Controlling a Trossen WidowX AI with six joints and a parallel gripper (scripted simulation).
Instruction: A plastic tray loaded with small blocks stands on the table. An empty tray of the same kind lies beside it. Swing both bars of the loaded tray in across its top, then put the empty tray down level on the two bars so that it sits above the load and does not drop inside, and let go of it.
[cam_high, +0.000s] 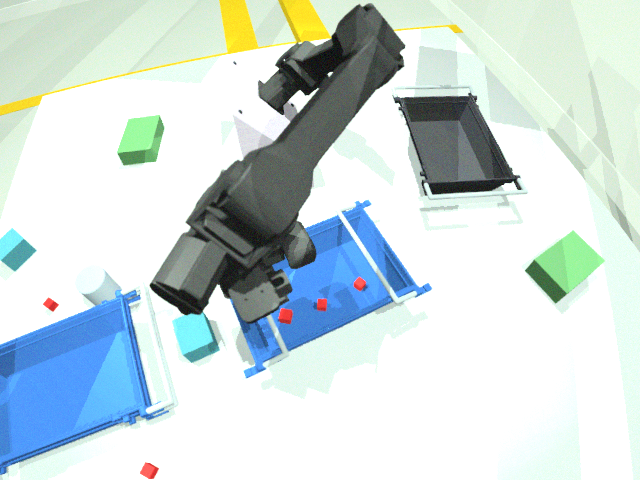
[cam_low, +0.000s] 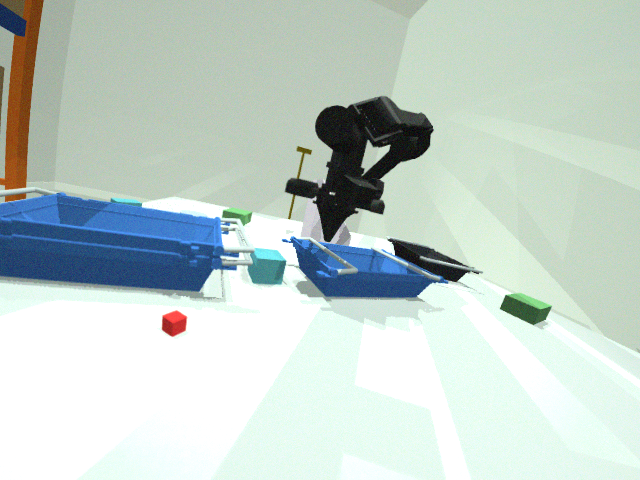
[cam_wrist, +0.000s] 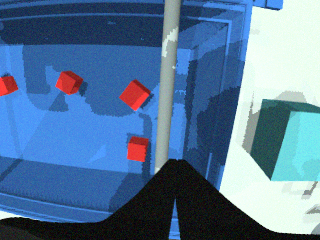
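Observation:
The loaded tray (cam_high: 400, 266) (cam_low: 372, 286) (cam_wrist: 100, 187) is small and blue, with several red blocks (cam_high: 321, 304) (cam_wrist: 135, 94) on its floor. One white wire bar (cam_high: 369, 258) (cam_low: 408, 266) lies across its top near the right end. The other bar (cam_high: 277, 338) (cam_low: 332, 255) (cam_wrist: 166, 80) lies across its top near the left end. My gripper (cam_high: 255, 310) (cam_low: 330, 235) (cam_wrist: 176, 166) is shut and empty, its tips just above that left bar. A black empty tray (cam_high: 496, 144) (cam_low: 429, 256) of similar size lies at the far right, with its bars out over its ends.
A large blue empty tray (cam_high: 67, 361) (cam_low: 103, 258) lies at the left. A cyan cube (cam_high: 193, 335) (cam_low: 267, 266) (cam_wrist: 294, 140) stands between it and the loaded tray. Green blocks (cam_high: 140, 139) (cam_high: 563, 266) (cam_low: 524, 307), a white cylinder (cam_high: 97, 284) and loose red cubes (cam_high: 148, 469) (cam_low: 174, 322) are scattered about.

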